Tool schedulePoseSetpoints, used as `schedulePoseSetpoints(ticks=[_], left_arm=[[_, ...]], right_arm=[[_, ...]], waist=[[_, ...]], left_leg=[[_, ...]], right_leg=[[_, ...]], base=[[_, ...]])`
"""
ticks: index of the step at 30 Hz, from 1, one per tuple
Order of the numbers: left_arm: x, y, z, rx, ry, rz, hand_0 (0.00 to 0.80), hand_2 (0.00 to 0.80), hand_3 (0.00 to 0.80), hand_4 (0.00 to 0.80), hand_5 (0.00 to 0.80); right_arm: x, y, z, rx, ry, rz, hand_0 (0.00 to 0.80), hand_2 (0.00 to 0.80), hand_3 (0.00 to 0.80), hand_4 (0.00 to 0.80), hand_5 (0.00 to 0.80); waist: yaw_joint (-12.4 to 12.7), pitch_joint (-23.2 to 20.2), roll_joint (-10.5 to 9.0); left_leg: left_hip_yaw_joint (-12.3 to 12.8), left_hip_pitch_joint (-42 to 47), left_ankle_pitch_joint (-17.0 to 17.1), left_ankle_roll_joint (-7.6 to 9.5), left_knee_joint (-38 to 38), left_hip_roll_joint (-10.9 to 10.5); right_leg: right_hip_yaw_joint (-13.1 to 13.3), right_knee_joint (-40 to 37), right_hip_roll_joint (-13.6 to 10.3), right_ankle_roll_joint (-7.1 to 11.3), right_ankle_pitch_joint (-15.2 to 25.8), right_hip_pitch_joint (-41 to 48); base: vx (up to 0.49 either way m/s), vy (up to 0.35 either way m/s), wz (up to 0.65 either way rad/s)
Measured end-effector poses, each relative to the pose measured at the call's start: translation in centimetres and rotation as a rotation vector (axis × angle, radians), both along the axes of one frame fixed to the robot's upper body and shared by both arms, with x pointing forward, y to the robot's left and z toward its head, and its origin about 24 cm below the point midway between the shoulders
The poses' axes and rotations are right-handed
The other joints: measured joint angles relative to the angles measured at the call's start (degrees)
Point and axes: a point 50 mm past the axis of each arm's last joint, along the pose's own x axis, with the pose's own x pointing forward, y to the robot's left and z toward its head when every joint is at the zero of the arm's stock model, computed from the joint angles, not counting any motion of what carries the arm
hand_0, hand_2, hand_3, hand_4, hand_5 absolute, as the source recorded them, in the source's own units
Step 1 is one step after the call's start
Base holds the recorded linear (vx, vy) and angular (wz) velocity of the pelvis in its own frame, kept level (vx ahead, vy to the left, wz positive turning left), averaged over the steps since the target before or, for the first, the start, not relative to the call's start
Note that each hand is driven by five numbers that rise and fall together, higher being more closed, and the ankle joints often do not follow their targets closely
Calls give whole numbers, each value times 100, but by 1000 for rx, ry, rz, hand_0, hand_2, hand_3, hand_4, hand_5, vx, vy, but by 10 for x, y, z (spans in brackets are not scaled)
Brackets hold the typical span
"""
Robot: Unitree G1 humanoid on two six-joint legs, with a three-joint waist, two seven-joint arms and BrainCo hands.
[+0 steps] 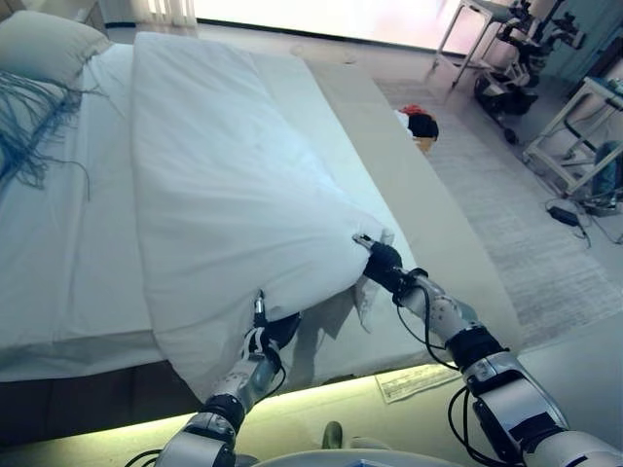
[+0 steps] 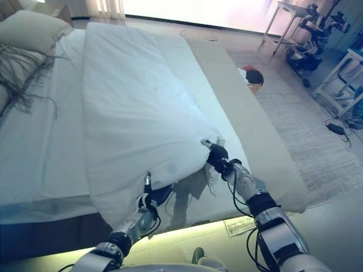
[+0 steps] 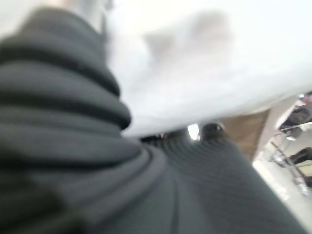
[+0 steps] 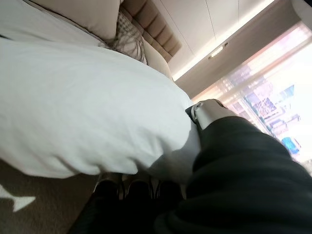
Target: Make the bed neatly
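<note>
A white duvet (image 1: 224, 185) lies along the middle of the bed, bunched toward its foot end. My left hand (image 1: 265, 336) is at the duvet's near lower edge, thumb up against the cloth and fingers beneath it, closing on it. My right hand (image 1: 382, 261) grips the duvet's near right corner. In the right wrist view its thumb (image 4: 207, 109) presses on top of the duvet (image 4: 83, 117) and the dark fingertips (image 4: 139, 187) sit underneath. The held edge hangs lifted off the beige mattress cover (image 1: 389, 156). A pillow (image 1: 44, 44) rests at the head end.
A fringed grey throw (image 1: 29, 126) lies by the pillow. On the floor to the right are a basket of dark and red items (image 1: 421, 126), a rug (image 1: 506, 214), metal stands and equipment (image 1: 516, 68), and a white rack (image 1: 584, 136). A paper sheet (image 1: 414, 382) lies at the bed's foot.
</note>
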Motion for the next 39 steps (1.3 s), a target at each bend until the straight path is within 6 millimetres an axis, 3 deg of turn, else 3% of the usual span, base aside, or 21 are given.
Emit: schedulePoseSetpoints(ticks=[10, 19, 20, 25, 30, 33, 35, 39], left_arm=[[-6, 6, -7, 18, 54, 53, 800, 800, 800, 800, 800], [-20, 16, -20, 109, 106, 26, 800, 800, 800, 800, 800], [-24, 17, -23, 121, 118, 22, 800, 800, 800, 800, 800], [-40, 26, -36, 163, 178, 31, 800, 800, 800, 800, 800], [-68, 41, -50, 215, 229, 34, 800, 800, 800, 800, 800], [-76, 50, -53, 246, 223, 32, 800, 800, 800, 800, 800], [-81, 72, -53, 246, 220, 155, 800, 800, 800, 800, 800], [-90, 138, -45, 364, 237, 290, 800, 800, 800, 800, 800]], right_arm=[[-14, -12, -27, -62, 86, 27, 800, 800, 800, 800, 800], [-34, -21, -55, -106, 164, 68, 800, 800, 800, 800, 800], [-38, -23, -60, -120, 181, 78, 0, 0, 0, 0, 0], [-71, -32, -96, -140, 340, 136, 0, 0, 0, 0, 0], [-112, -24, -129, -29, 498, 148, 0, 0, 0, 0, 0], [-130, -21, -142, 27, 577, 127, 0, 0, 0, 0, 0], [-143, -31, -149, 40, 623, 67, 0, 0, 0, 0, 0], [-196, -78, -167, -4, 794, -138, 0, 0, 0, 0, 0]], waist=[[127, -194, 333], [251, -272, 457], [250, -293, 490], [398, -396, 654], [453, -404, 769], [527, -410, 869], [537, -421, 927], [511, -410, 953]], left_leg=[[-299, -33, 17, 74, -2, -111], [-503, -52, 20, 86, -2, -157], [-535, -66, 14, 100, -3, -167], [-658, -147, 27, 99, -4, -196], [-800, -207, 20, 110, -6, -243], [-901, -233, -1, 152, -6, -313], [-926, -235, -12, 170, -9, -365], [-926, -243, -33, 205, -20, -519]], right_leg=[[-242, -2, -141, 72, -53, 185], [-402, -3, -209, 114, -95, 294], [-436, -4, -220, 122, -102, 302], [-518, -6, -248, 146, -134, 310], [-646, -30, -309, 185, -179, 377], [-731, -29, -365, 224, -198, 398], [-766, -29, -433, 258, -209, 399], [-786, -4, -585, 320, -199, 392]], base=[[12, 65, 15], [3, 68, 10], [-9, 84, 15], [-14, 97, 12], [-6, 135, 13], [-6, 208, 13], [-25, 282, 9], [-47, 317, 1]])
